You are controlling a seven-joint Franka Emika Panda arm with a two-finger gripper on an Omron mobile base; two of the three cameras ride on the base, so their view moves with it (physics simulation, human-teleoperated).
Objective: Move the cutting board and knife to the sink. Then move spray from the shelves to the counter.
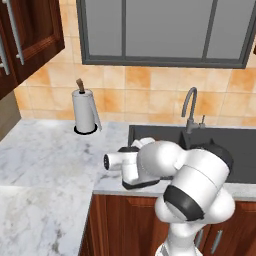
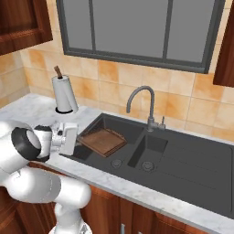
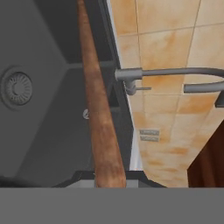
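Brown wooden cutting board [image 2: 102, 140] hangs tilted over the dark grey sink [image 2: 183, 169] — edge pinched in the claw [image 2: 77, 139]

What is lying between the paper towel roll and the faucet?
In the right base view, the cutting board sits tilted in the sink, between the paper towel roll and the faucet.

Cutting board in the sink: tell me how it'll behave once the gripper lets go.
The cutting board looks like stiff wood, so it should not bend. It hangs tilted over the sink basin, so it would probably drop flat. The gripper is shut on one edge; the smooth basin may let it slide.
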